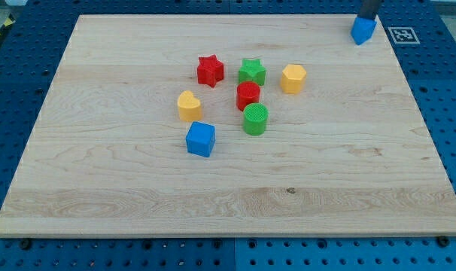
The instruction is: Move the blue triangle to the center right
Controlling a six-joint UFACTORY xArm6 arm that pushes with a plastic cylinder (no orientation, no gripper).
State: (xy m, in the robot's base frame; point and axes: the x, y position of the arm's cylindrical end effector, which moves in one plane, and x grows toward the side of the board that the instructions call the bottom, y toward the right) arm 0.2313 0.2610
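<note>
The blue triangle [363,30] sits at the board's top right corner, near the edge. My tip [367,18] comes down from the view's top edge and stands just behind the triangle, touching or nearly touching its far side. Only the lowest bit of the rod shows.
A cluster sits around the board's middle: red star [210,70], green star [252,72], yellow hexagon [293,78], red cylinder-like block [247,95], green cylinder [255,119], yellow heart [189,106], blue cube [200,139]. A tag marker [402,34] lies beyond the wooden board [348,173].
</note>
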